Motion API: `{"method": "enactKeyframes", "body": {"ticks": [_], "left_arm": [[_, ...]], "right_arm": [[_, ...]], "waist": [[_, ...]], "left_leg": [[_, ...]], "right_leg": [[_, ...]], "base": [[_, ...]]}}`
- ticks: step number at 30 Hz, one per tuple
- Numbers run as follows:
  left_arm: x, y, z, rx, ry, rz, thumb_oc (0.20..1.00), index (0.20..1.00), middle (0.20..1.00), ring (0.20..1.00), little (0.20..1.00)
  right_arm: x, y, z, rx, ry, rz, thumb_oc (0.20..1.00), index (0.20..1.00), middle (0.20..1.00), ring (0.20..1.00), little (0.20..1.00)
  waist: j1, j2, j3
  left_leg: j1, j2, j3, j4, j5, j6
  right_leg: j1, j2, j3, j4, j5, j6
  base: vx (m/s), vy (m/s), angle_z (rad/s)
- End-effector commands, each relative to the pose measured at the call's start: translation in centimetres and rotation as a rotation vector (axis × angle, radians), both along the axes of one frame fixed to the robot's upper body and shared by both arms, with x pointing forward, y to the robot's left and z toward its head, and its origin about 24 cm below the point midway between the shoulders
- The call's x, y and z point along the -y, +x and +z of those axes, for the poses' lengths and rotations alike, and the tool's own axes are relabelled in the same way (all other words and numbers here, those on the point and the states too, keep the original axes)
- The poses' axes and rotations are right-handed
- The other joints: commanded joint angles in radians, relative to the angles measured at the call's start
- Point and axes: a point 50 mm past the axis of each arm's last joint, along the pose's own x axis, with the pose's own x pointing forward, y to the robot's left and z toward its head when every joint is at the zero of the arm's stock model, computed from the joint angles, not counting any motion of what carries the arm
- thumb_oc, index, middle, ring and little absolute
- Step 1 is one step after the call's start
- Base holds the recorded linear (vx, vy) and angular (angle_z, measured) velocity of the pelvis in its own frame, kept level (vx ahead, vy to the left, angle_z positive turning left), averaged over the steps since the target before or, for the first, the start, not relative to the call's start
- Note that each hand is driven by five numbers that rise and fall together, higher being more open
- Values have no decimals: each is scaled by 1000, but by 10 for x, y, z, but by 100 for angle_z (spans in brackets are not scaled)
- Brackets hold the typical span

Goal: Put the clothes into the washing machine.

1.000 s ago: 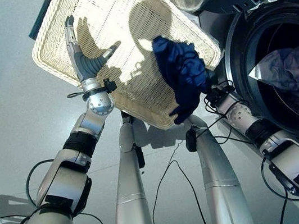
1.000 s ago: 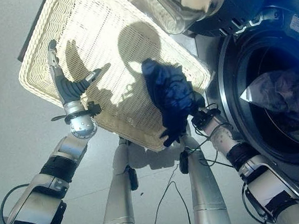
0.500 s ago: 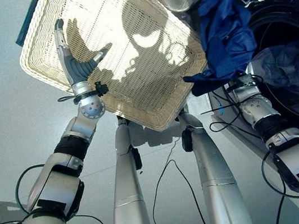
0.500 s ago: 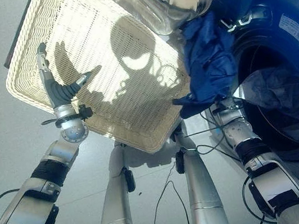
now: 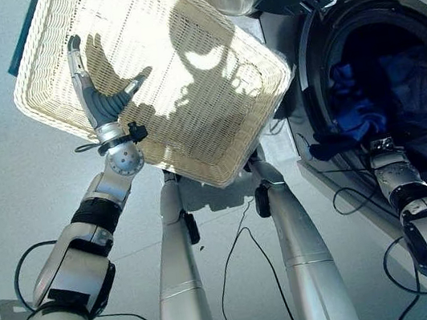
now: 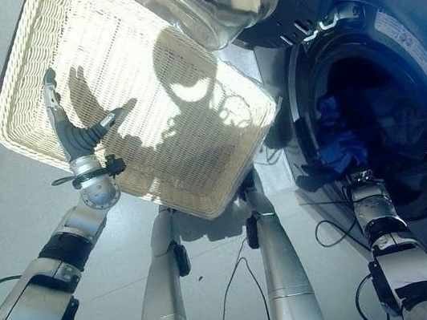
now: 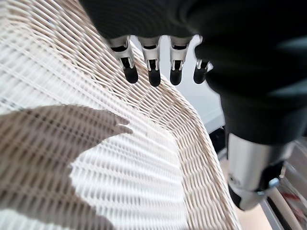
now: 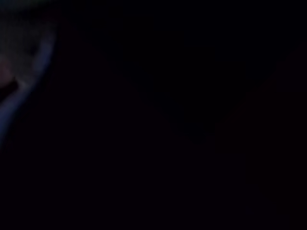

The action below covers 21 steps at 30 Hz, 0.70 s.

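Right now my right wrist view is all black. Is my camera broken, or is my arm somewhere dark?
Observer: Not broken. Your right arm reaches through the open mouth of the washing machine, so that camera looks into the dark drum.
Operator: Did the blue clothes get in?
Observer: Yes, a blue garment lies inside the drum, just past your wrist. The cloth hides everything beyond the wrist.
Operator: Is anything left in the basket?
Observer: The wicker basket looks empty. Your left hand is open above its weave.
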Motion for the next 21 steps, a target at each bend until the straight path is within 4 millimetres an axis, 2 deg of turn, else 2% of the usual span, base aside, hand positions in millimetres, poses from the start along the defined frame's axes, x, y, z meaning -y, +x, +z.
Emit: {"method": "enactKeyframes", "body": {"ticks": [1, 2, 3, 4, 6, 7, 11, 14, 15, 16, 20, 21], "left_arm": [[9, -2, 8, 61, -53, -32, 1000, 1000, 1000, 1000, 1000], [9, -2, 8, 58, -49, -33, 1000, 1000, 1000, 1000, 1000], [9, -3, 8, 54, -30, -30, 1000, 1000, 1000, 1000, 1000], [7, -4, 8, 55, -25, -26, 1000, 1000, 1000, 1000, 1000], [5, -5, 8, 56, -20, -22, 1000, 1000, 1000, 1000, 1000], [1, -7, 9, 59, -14, -16, 1000, 1000, 1000, 1000, 1000], [-2, -8, 11, 60, -2, -12, 1000, 1000, 1000, 1000, 1000], [-5, -7, 16, 60, -3, -10, 1000, 1000, 1000, 1000, 1000], [-5, -6, 17, 61, -5, -10, 1000, 1000, 1000, 1000, 1000], [-7, -6, 19, 61, -6, -9, 1000, 1000, 1000, 1000, 1000], [-8, -4, 21, 54, -3, -11, 1000, 1000, 1000, 1000, 1000], [-6, -3, 21, 56, -3, -14, 1000, 1000, 1000, 1000, 1000]], "right_arm": [[55, -25, 12, -335, -46, -254, 200, 200, 200, 200, 200], [62, -28, 18, -357, -48, -307, 200, 200, 200, 200, 200], [82, -35, 44, -386, -46, -454, 200, 200, 200, 200, 200], [92, -40, 59, -382, -44, -536, 200, 200, 200, 200, 200], [99, -45, 68, -379, -42, -601, 200, 200, 200, 200, 200], [110, -54, 86, -356, -47, -713, 200, 200, 200, 200, 200], [121, -65, 118, -316, -95, -872, 200, 200, 200, 200, 200], [124, -67, 133, -315, -163, -893, 677, 677, 677, 677, 677], [124, -67, 135, -321, -173, -893, 796, 796, 796, 796, 796], [125, -66, 133, -330, -192, -872, 1000, 1000, 1000, 1000, 1000], [122, -60, 110, -495, -398, -740, 1000, 1000, 1000, 1000, 1000], [118, -57, 105, -599, -537, -710, 1000, 1000, 1000, 1000, 1000]], "waist": [[24, 16, -19], [26, 17, -19], [32, 11, -19], [33, 6, -19], [32, 2, -19], [29, -8, -19], [23, -20, -19], [21, -24, -19], [22, -25, -19], [21, -23, -19], [24, -16, -19], [27, -12, -19]], "left_leg": [[-15, -42, 40, 157, -135, -4], [-15, -43, 37, 159, -135, -3], [-15, -49, 28, 162, -139, 1], [-14, -49, 24, 161, -140, 3], [-13, -50, 21, 160, -141, 4], [-11, -48, 18, 155, -142, 5], [-2, -47, 15, 140, -142, 7], [3, -48, 11, 137, -145, 7], [3, -48, 9, 137, -146, 7], [2, -47, 10, 137, -144, 7], [7, -49, 8, 133, -144, 8], [4, -48, 10, 133, -144, 7]], "right_leg": [[85, 13, -28, -223, 200, 131], [88, 14, -30, -225, 202, 131], [95, 15, -38, -229, 207, 132], [99, 16, -41, -231, 209, 134], [101, 17, -43, -234, 212, 135], [106, 19, -45, -240, 215, 137], [114, 22, -43, -255, 219, 139], [117, 21, -41, -260, 218, 139], [117, 20, -41, -260, 217, 140], [116, 18, -42, -258, 217, 140], [118, 16, -40, -260, 216, 139], [115, 14, -42, -257, 213, 140]], "base": [[-3, -52, -2], [-12, -105, -4], [-20, -118, -3], [-19, -101, -1], [-22, -46, 4], [-28, -47, 8], [-6, -8, 2], [0, 0, 0], [0, 0, 0], [0, 0, 0], [0, 0, 0], [0, 0, 0]]}}
